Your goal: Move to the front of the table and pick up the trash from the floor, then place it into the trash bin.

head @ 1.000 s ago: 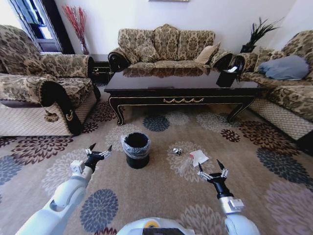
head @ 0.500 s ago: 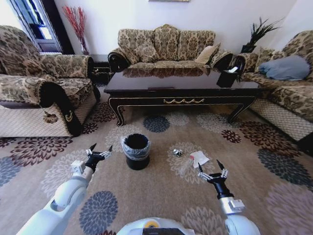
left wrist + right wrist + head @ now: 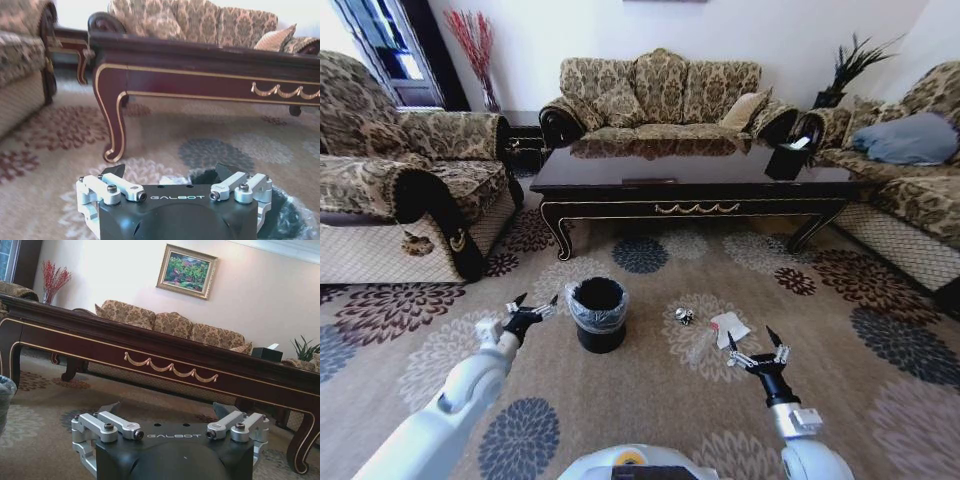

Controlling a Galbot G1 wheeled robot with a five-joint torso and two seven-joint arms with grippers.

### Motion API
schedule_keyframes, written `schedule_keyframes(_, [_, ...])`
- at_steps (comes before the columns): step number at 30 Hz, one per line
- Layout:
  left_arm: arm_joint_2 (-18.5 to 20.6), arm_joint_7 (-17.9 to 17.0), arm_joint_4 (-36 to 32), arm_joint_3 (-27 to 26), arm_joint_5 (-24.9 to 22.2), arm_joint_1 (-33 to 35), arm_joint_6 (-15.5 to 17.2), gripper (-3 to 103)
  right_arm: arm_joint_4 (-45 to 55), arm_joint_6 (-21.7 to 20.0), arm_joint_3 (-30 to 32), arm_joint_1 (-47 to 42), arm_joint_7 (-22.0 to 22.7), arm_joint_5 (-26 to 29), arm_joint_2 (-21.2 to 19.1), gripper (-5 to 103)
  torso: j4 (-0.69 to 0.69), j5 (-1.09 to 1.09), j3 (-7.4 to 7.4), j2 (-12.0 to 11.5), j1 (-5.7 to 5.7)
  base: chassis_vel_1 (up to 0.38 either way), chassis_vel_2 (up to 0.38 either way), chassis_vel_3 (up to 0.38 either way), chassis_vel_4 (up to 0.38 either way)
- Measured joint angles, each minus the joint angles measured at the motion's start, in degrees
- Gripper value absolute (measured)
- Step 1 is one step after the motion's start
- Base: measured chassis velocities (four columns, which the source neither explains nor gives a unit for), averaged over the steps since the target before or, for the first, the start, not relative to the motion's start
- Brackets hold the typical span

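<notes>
The dark glossy table [image 3: 690,170] stands ahead, with gold ornament on its front edge [image 3: 170,369]; its curved leg [image 3: 114,112] is near in the left wrist view. On the carpet sit the black trash bin [image 3: 597,313] with a clear liner, and to its right the trash: a foil ball [image 3: 684,316], a white paper scrap [image 3: 729,326] and a clear bottle [image 3: 703,342]. My left gripper [image 3: 532,307] is open just left of the bin. My right gripper [image 3: 757,352] is open, close to the bottle and paper.
Patterned sofas stand at the left [image 3: 390,190], behind the table [image 3: 660,95] and at the right [image 3: 910,170]. A black tissue box [image 3: 787,157] rests on the table's right end. Flowered carpet [image 3: 650,400] lies open in front of me.
The whole view has shifted slightly, so the camera moved forward a little. My left gripper has come closer to the bin. The trash lies where it was.
</notes>
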Motion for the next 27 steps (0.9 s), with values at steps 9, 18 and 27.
schedule_keyframes(9, [-1.89,-7.13,5.85,9.02,-8.82,-9.38,13.79,100,0.00,-0.01,0.45,-0.44,0.12,-0.18,0.40,100,0.03,-0.01,0.00,0.00,0.00,0.000,0.000,0.000,0.000])
schedule_keyframes(18, [-5.90,-10.54,10.66,13.21,-15.74,-16.85,17.23,100,-0.44,0.10,0.44,-0.92,0.06,-0.67,0.82,100,0.01,0.00,0.00,0.00,0.00,0.000,0.000,0.000,0.000])
schedule_keyframes(27, [-6.46,-14.75,14.47,13.13,-21.17,-19.94,20.23,98,-0.89,0.12,1.08,-0.94,0.33,-0.64,0.75,100,0.02,0.00,-0.01,0.00,0.00,0.000,0.000,0.000,0.000])
